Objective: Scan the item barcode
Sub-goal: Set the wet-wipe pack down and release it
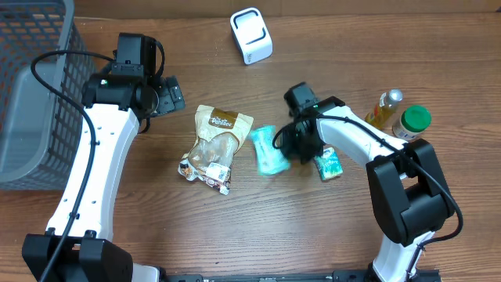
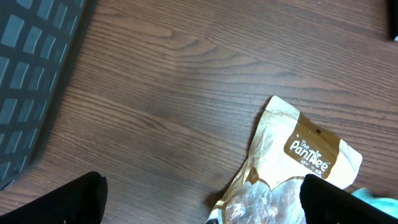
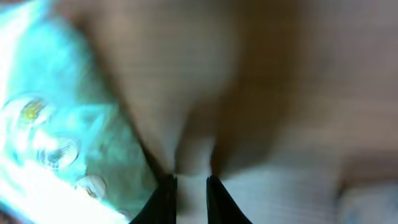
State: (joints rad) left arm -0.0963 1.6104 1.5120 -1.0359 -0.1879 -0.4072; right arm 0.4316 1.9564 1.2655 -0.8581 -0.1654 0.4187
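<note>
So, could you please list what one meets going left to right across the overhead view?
Grey basket → brown snack pouch → teal packet → small green packet → yellow bottle → green-lidded jar.
</note>
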